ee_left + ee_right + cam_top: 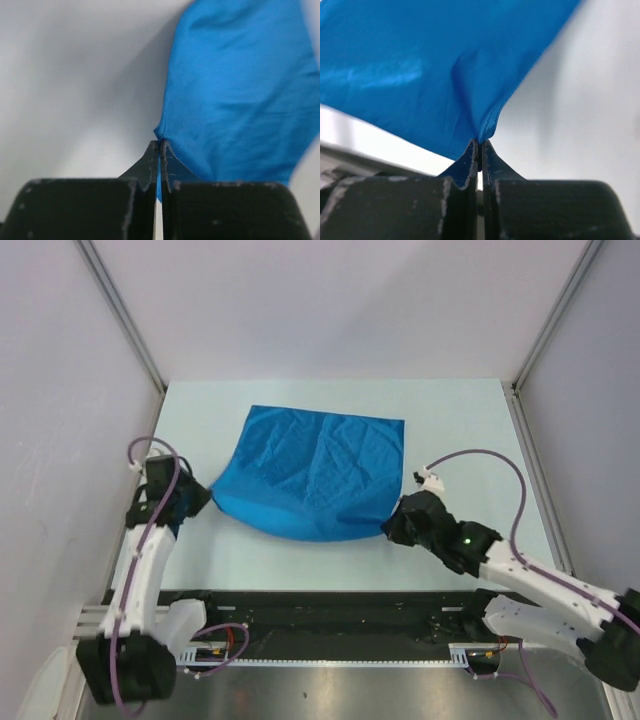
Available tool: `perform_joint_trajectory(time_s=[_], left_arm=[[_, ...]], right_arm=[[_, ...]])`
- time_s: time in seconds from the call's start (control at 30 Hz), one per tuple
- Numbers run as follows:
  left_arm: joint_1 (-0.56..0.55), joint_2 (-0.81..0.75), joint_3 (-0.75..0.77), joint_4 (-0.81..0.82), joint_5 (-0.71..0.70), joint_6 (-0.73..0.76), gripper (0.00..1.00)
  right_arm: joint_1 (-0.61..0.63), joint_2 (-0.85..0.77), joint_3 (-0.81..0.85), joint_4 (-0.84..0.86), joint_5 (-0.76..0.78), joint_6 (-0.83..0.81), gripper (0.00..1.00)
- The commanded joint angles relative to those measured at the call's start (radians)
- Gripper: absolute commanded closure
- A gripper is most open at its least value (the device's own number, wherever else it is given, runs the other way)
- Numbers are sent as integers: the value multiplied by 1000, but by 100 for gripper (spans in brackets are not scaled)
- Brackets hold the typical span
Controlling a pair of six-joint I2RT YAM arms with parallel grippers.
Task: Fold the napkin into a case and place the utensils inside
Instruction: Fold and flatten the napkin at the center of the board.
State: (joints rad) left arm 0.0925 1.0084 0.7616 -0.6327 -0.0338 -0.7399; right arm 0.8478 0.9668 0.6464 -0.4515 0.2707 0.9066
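Napkin [315, 470] pinched at both near corners
Left gripper [159, 144] is clenched on its near-left corner, right gripper [479, 144] on its near-right; the cloth spans between them over the table [460, 430].

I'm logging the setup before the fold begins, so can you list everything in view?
napkin: one, bright blue, mid-table, creased, its near edge lifted at both corners
table: one, pale, under the napkin
walls: pale grey, enclosing the left, back and right sides
mounting rail: one, black, along the near edge of the table
cables: two, purple, one looping over each arm
arms: two, white with black joints, bolted at the near edge
left gripper: one, black, shut on the napkin's near left corner
right gripper: one, black, shut on the napkin's near right corner
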Motion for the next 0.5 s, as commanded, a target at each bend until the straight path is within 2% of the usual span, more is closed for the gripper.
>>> perform_joint_trajectory(time_s=[0.0,0.13,0.17,0.33,0.47], left_arm=[[7,-246,137,73,80,46,100],[4,-318,335,28,120,80,100],[4,-320,434,9,120,83,100],[-62,-320,665,-61,45,125,100],[-73,-284,784,-76,12,120,100]], right_arm=[[20,-155,161,56,-43,-320,100],[97,-206,353,-39,-80,-458,100],[117,-217,395,-55,-79,-475,100],[258,-267,600,-99,-65,-543,100],[266,-287,636,-78,-39,-537,100]])
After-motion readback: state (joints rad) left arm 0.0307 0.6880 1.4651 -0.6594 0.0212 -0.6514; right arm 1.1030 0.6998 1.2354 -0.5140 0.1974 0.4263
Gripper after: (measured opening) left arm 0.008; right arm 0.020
